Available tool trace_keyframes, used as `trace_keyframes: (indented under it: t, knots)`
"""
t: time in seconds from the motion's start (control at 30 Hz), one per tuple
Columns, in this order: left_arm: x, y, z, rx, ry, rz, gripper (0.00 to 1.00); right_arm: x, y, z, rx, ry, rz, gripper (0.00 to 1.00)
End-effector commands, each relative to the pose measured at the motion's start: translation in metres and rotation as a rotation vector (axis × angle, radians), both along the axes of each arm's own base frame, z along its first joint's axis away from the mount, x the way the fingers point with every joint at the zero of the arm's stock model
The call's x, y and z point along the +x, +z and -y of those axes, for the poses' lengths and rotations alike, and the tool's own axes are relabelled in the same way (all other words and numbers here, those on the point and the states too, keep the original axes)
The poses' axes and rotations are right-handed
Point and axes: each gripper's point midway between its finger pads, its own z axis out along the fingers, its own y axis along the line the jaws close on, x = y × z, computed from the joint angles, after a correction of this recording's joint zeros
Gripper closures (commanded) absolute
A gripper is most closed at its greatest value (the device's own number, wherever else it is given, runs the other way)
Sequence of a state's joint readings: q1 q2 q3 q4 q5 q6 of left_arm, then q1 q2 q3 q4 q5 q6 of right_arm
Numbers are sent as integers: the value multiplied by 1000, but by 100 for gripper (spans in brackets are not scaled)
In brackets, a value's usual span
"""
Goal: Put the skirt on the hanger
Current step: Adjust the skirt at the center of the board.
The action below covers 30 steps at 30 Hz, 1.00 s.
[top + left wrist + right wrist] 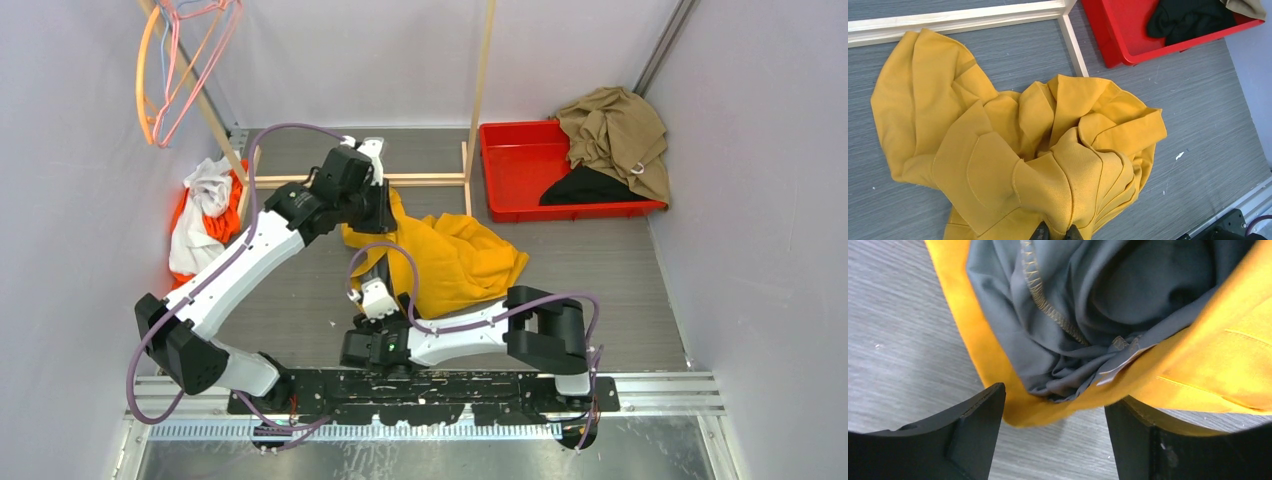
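Observation:
The yellow skirt (pixel 460 255) lies crumpled mid-table, beside the wooden frame. My left gripper (pixel 385 212) is over its far-left part, shut on a raised fold of the skirt (pixel 998 150), and only the fingertips (pixel 1069 233) show at the bottom edge of the left wrist view. My right gripper (pixel 365 268) is at the skirt's near-left edge and stands open (pixel 1055 400). The skirt's yellow hem (pixel 1238 355) and grey lining (pixel 1058 290) hang just beyond its fingers, and the cloth drapes over the right finger (pixel 1148 440). Several hangers (pixel 175 60) hang at the top left.
A red bin (pixel 520 170) at the back right holds a tan garment (pixel 615 135) and a black one (pixel 590 188). A wooden rack frame (pixel 420 180) rests on the table behind the skirt. White and orange clothes (pixel 205 215) are heaped at the left wall.

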<state>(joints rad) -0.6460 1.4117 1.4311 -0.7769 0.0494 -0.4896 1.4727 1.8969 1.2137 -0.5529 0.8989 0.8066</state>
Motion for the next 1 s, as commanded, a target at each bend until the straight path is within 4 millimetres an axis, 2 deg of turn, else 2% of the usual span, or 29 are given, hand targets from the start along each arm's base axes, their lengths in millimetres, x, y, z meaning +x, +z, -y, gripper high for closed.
trace_keyframes:
  t: [0.0,0.1,0.23,0.3,0.37,0.5,0.53,0.6,0.77,0.87,0.97]
  knots:
    - [8,35,-3,-70,-1,90,86,9,4,-6,47,-49,5,26]
    - [11,40,-7,-80,6,95,87,10,-3,1,29,-65,-3,30]
    - [16,48,-12,-90,18,106,87,13,-10,11,26,-86,-26,50]
    - [19,53,-16,-97,27,111,88,10,-11,16,34,-94,-36,51]
    - [21,60,-20,-105,37,123,88,7,-10,24,42,-102,-46,52]
    - [26,81,-33,-113,62,152,89,-2,7,45,65,-117,-35,69]
    - [28,87,-36,-115,68,161,89,-3,14,51,73,-124,-27,75]
    - [29,98,-42,-117,79,176,96,-3,33,64,97,-134,-4,82]
    - [33,118,-57,-114,108,204,97,5,99,99,144,-121,72,85]
    - [36,133,-74,-134,142,228,97,19,140,121,125,-120,117,85]
    - [38,147,-90,-139,177,240,96,43,176,140,162,-138,124,91]
